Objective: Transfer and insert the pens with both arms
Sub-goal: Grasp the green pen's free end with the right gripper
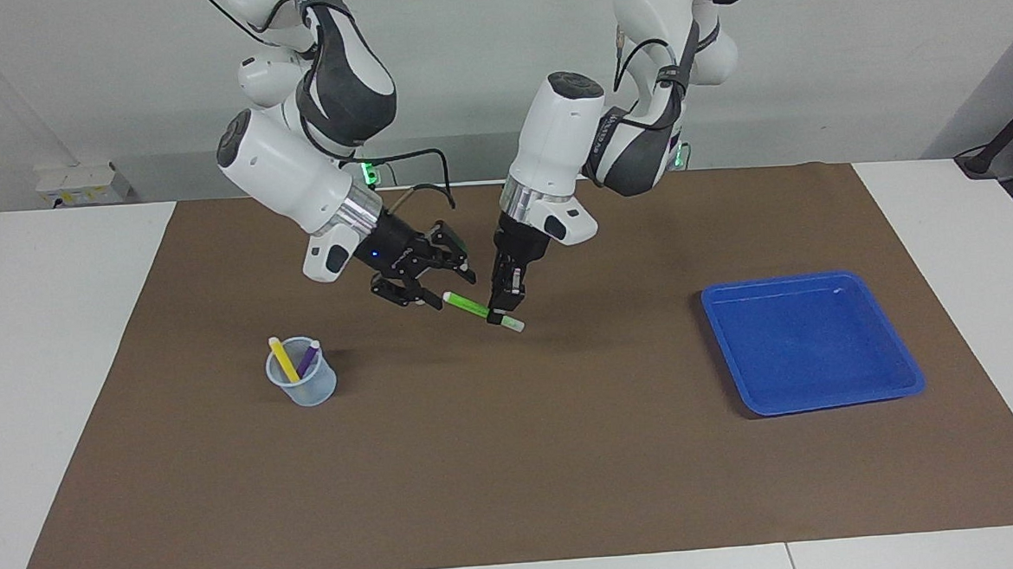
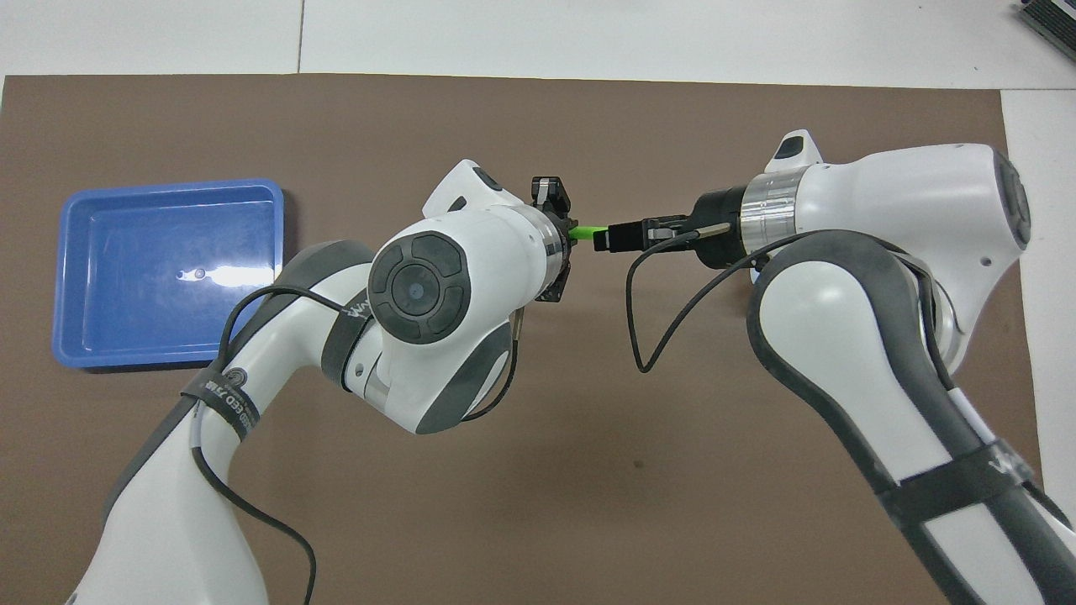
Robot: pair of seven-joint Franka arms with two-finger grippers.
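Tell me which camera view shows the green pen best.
The facing view. There the green pen shows nearly whole, tilted in the air over the brown mat, held near one end by the left gripper, its other end at the right gripper. The overhead view shows only a short green stretch between the two grippers.
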